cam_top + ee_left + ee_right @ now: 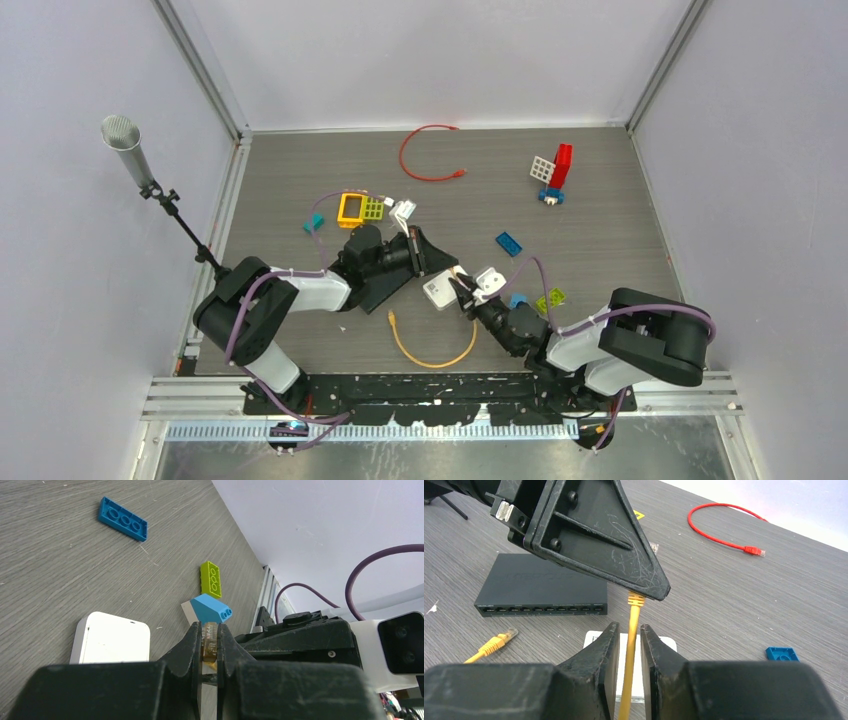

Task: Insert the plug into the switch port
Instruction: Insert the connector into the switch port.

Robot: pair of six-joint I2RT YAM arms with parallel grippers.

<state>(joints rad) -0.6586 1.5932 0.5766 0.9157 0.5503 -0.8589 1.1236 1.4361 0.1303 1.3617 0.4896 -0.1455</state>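
While the left gripper (210, 647) is pinched on the plug (209, 639), the right gripper (629, 632) straddles the yellow cable (629, 670) just below it; clamped or loose, can't tell. Switch (541, 585) lies to the plug's left, long axis crosswise, port row (541, 610) facing the right arm. Left arm is nearer.

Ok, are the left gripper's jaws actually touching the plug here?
Touching. The left wrist view shows the plug pinched between the jaws of the left gripper, with both inner faces pressed against its sides and no gap showing.
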